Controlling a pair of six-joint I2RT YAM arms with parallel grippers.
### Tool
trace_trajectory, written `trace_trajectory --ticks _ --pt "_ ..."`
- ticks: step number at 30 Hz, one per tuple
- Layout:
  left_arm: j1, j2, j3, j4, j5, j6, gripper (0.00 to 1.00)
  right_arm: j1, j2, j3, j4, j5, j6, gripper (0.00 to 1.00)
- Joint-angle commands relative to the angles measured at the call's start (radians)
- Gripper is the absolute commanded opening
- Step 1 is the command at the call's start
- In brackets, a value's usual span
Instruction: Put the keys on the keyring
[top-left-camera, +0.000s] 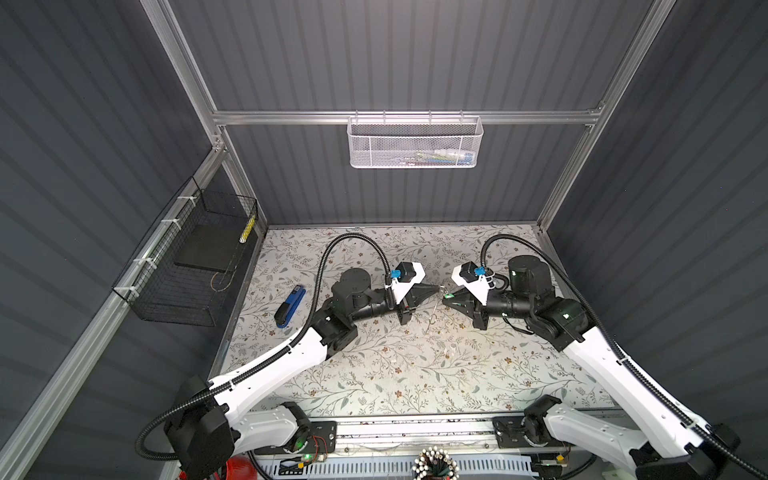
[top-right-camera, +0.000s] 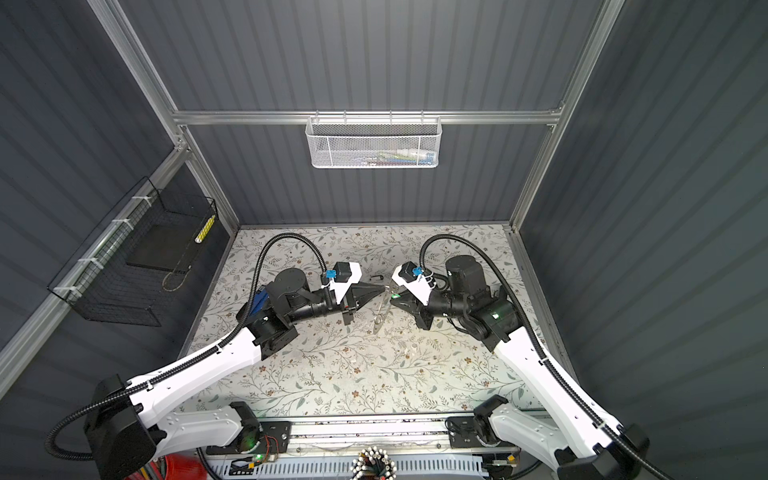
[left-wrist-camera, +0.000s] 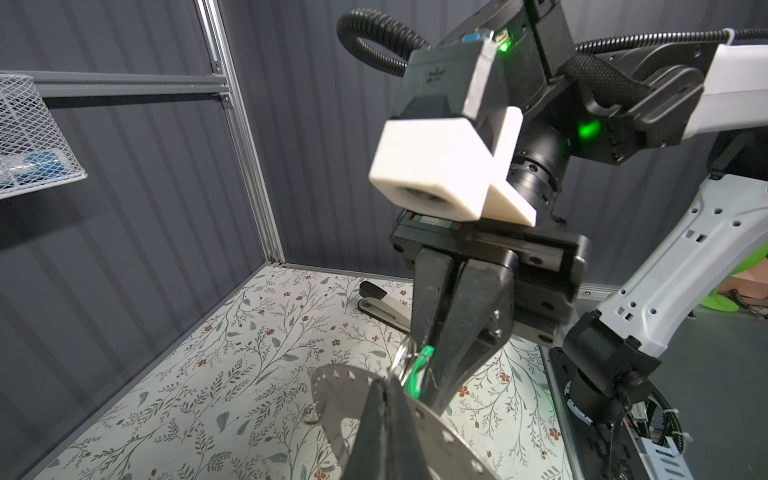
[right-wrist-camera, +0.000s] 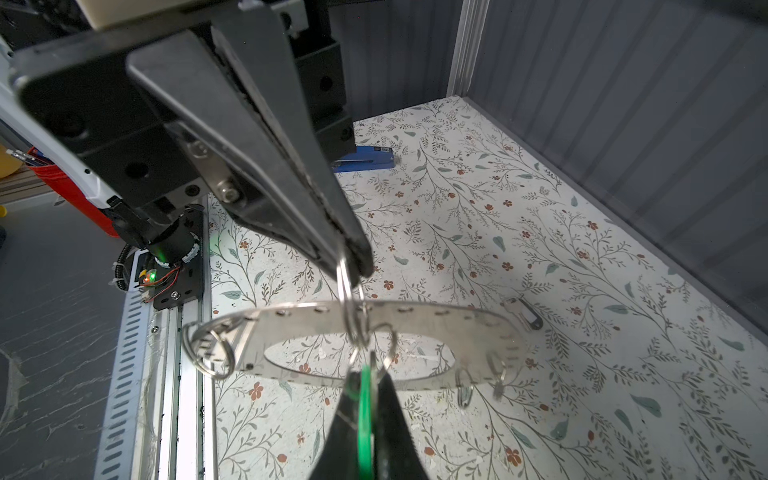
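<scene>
The keyring (right-wrist-camera: 291, 332), a flat grey metal ring with holes round its rim, hangs above the table between both arms and shows in both top views (top-right-camera: 379, 318). Several small wire loops dangle from it. My left gripper (right-wrist-camera: 351, 266) is shut on one small loop threaded through its rim (left-wrist-camera: 332, 382). My right gripper (right-wrist-camera: 365, 376) is shut on the green-framed key (right-wrist-camera: 365, 399), held edge-on just below the ring's near rim. That key's green tag (left-wrist-camera: 417, 372) sits right next to the left fingertips. The other key (right-wrist-camera: 525, 318), silver with a black head, lies on the table further back.
A blue stapler (top-left-camera: 289, 307) lies on the floral table at the left. A dark stapler-shaped thing (left-wrist-camera: 380, 305) rests behind the right gripper. A black wire basket (top-left-camera: 187, 266) hangs on the left wall and a white mesh basket (top-left-camera: 415, 143) on the back wall.
</scene>
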Motion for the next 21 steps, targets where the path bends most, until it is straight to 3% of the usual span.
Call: trace_trajectory --ticks 1,20,21 --pt "0.005 0.0 0.016 0.061 -0.003 -0.008 0.0 0.002 0.021 0.034 -0.037 0.009 0.011 0.0" --pt "0.003 0.0 -0.005 0.07 -0.088 -0.015 0.0 0.078 0.081 0.106 -0.134 0.191 -0.002 0.0" --pt "0.004 -0.001 -0.005 0.069 -0.087 -0.016 0.0 0.081 0.078 0.102 -0.131 0.184 -0.003 0.04"
